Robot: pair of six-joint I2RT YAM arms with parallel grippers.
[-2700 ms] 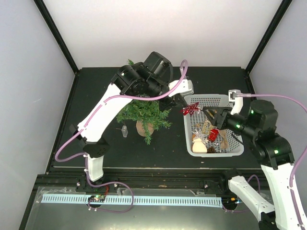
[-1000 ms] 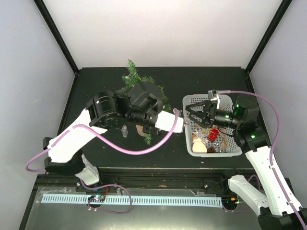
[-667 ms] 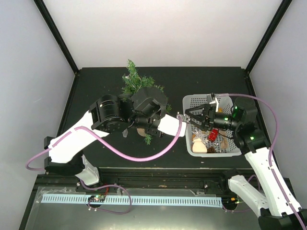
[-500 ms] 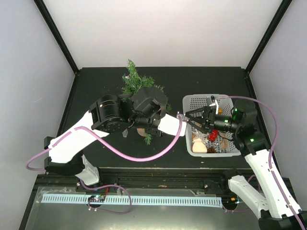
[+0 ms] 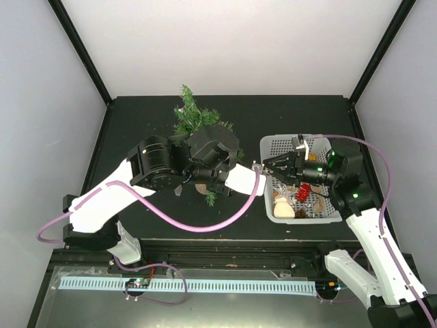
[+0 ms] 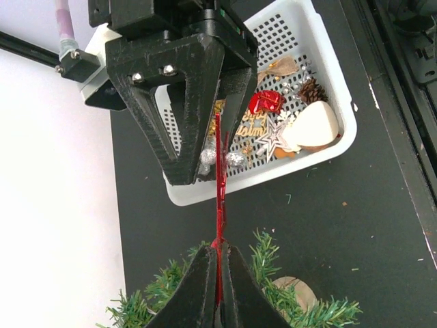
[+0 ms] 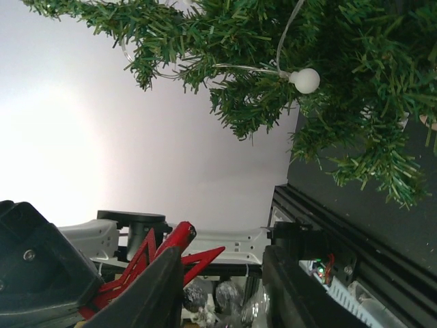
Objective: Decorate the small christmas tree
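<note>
The small christmas tree [image 5: 193, 117] stands at the table's middle, partly under my left arm; its branches fill the top of the right wrist view [image 7: 341, 75]. My left gripper [image 6: 220, 263] is shut on a flat red star ornament [image 6: 220, 205], held edge-on over the tree's branches [image 6: 273, 297] and its tan base [image 6: 300, 290]. My right gripper [image 6: 208, 164] faces it tip to tip, its jaws standing apart on either side of the star's far end. In the right wrist view the star [image 7: 136, 266] lies against the left finger, and the right gripper [image 7: 222, 287] shows a gap beside it.
A white perforated basket [image 5: 300, 143] at the right holds several ornaments: a red one, a pine cone, silver balls, a gold script piece. A white bead on a clear string [image 7: 304, 80] hangs in the tree. A small clear ornament [image 5: 177, 188] lies left of the base.
My right gripper has slid a little left to the star and its jaws have narrowed around it. The left arm has settled, still holding the star.
</note>
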